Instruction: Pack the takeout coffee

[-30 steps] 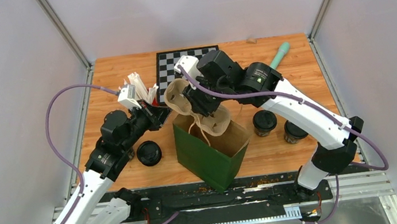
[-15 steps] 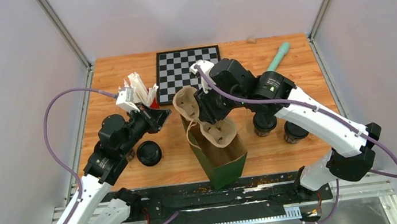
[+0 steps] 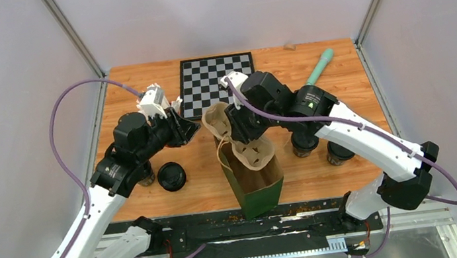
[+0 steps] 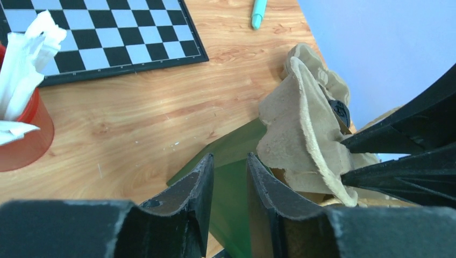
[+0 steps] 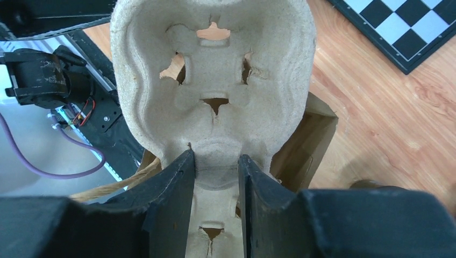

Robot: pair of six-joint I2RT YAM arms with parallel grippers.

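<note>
A green paper bag [image 3: 255,189] stands open near the front edge. My right gripper [image 3: 234,133] is shut on a beige pulp cup carrier [image 3: 217,121], which stands on end with its lower half inside the bag's mouth. In the right wrist view the fingers [image 5: 177,183] pinch the carrier [image 5: 215,80] at its middle ridge. My left gripper [image 3: 189,132] hovers open just left of the bag's rim; its wrist view shows the gripper [image 4: 230,159] empty, with the bag [image 4: 236,144] beyond. One takeout coffee [image 3: 171,176] sits left of the bag, two more [image 3: 339,152] [image 3: 303,146] to the right.
A chessboard [image 3: 213,81] lies at the back centre with a teal pen [image 3: 322,63] to its right. The red cup of white straws [image 4: 24,134] stands back left, mostly hidden behind my left wrist in the top view. A black rail [image 3: 238,224] runs along the front edge.
My left gripper has opened and stayed about where it was beside the bag's rim. Earlier the right arm shifted right and lowered the carrier into the bag; the bag turned narrower.
</note>
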